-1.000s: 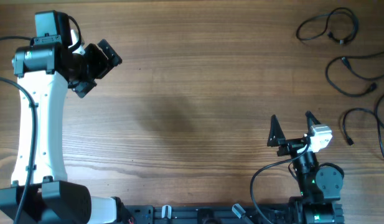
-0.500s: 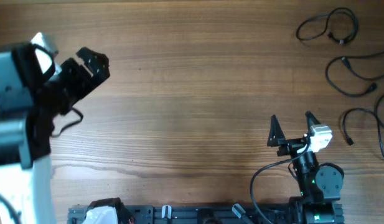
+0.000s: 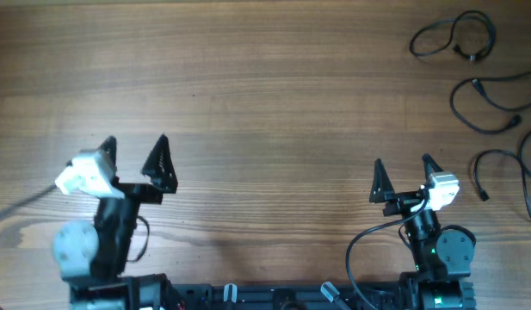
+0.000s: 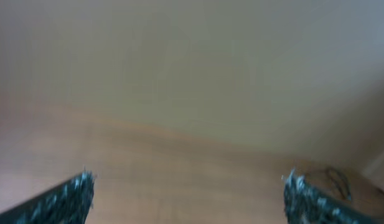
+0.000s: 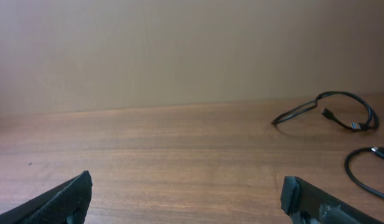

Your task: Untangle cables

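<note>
Cables [image 3: 474,54]: three separate loops at far right of table [image 3: 265,86], stacked along 12–6 line. I see no knot. Nearest loop [image 3: 482,193] lies at 3 o'clock from right gripper [image 3: 403,164], near. Its plug end points to 6; the rest runs off the edge, so I cannot tell its long axis. Left gripper [image 3: 134,145] well apart, over at 9 o'clock. Both jaws spread wide, holding nothing. My judgement: right arm should reach.

Wood-grain table [image 3: 265,103], plain beige wall [image 5: 179,50] behind; soft, even light.
</note>
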Controlling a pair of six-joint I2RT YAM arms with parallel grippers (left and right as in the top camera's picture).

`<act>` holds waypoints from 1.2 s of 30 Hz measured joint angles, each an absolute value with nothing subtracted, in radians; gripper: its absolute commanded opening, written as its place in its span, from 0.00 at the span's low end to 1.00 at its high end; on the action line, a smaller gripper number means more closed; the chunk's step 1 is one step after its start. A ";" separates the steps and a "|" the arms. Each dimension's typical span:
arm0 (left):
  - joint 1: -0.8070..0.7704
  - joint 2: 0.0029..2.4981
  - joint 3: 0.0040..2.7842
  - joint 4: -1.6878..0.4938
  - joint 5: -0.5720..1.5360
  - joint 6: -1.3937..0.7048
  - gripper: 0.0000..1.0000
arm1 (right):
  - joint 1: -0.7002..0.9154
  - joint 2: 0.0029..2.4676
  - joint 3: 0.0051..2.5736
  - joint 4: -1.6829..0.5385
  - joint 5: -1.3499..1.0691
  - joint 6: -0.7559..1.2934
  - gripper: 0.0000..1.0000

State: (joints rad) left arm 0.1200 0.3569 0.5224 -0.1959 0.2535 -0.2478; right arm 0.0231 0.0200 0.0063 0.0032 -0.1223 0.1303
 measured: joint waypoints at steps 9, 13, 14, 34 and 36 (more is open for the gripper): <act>0.060 0.021 0.080 0.073 0.280 -0.030 1.00 | 0.023 0.022 0.006 0.001 -0.122 0.130 1.00; 0.060 0.015 0.034 0.075 0.280 -0.004 1.00 | 0.023 0.022 0.006 0.001 -0.122 0.130 1.00; 0.060 0.015 0.024 0.067 0.280 -0.003 1.00 | 0.023 0.022 0.006 0.001 -0.122 0.130 1.00; 0.060 0.014 0.012 -0.049 0.280 0.000 1.00 | 0.023 0.022 0.006 0.001 -0.122 0.130 1.00; 0.060 0.014 0.012 -0.049 0.280 0.000 1.00 | 0.023 0.022 0.006 0.001 -0.122 0.130 1.00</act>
State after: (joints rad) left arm 0.0597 0.0139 0.0116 -0.0494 0.2798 0.0002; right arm 0.0231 0.0219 0.0063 0.0006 -0.1223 0.1303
